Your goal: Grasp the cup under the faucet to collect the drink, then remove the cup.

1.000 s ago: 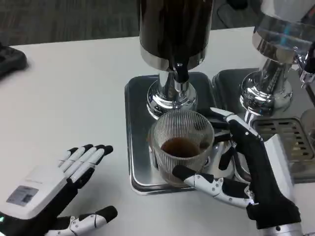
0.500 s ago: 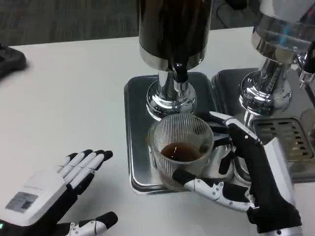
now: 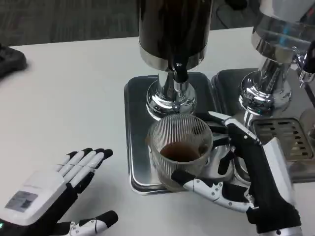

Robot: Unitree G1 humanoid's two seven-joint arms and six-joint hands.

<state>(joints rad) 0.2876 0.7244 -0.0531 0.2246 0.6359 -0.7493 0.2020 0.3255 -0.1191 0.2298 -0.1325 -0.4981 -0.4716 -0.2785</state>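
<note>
Clear ribbed glass cup (image 3: 180, 150) w/ dark drink, upright at frame centre above steel drip tray (image 3: 137, 142) below black faucet (image 3: 179, 72), clasped by right hand (image 3: 235, 167) from lower right; left hand (image 3: 59, 189) splayed, idle, lower left.

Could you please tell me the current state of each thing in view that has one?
cup: upright above the tray, partly filled with dark drink
right hand: grips the cup
left hand: open, holding nothing
faucet: no stream visible
</note>
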